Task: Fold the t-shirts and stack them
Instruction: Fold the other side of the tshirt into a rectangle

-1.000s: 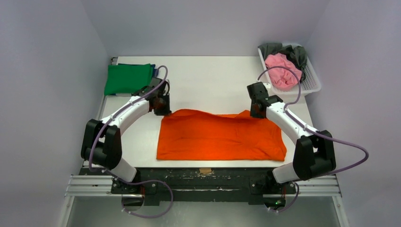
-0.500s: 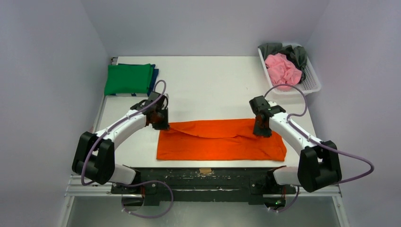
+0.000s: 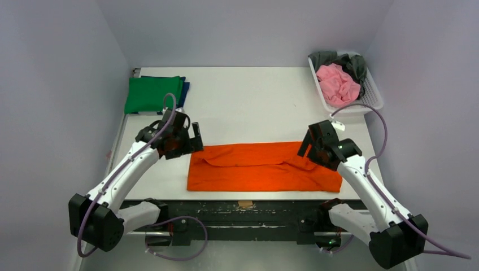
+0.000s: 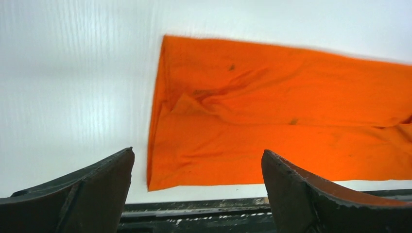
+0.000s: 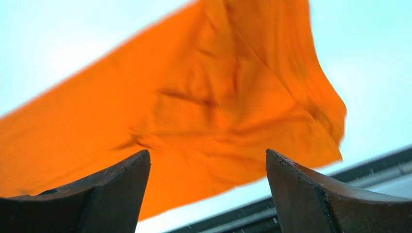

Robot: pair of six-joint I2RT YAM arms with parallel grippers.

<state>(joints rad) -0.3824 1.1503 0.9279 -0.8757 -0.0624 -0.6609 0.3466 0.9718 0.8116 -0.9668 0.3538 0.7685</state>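
Looking down from high at 6 o'clock over the whole table (image 3: 254, 96). Close above it from each wrist, facing 6 o'clock. Shared by all: the orange t-shirt (image 3: 262, 166).

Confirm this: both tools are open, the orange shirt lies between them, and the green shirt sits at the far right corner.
Wrong on one point: the green shirt sits at the far left corner, as the top view shows. The rest stands: the left tool and right tool are open, and the orange shirt lies between them.

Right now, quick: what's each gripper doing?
Left gripper: open, not holding the orange t-shirt.
Right gripper: open, holding nothing.
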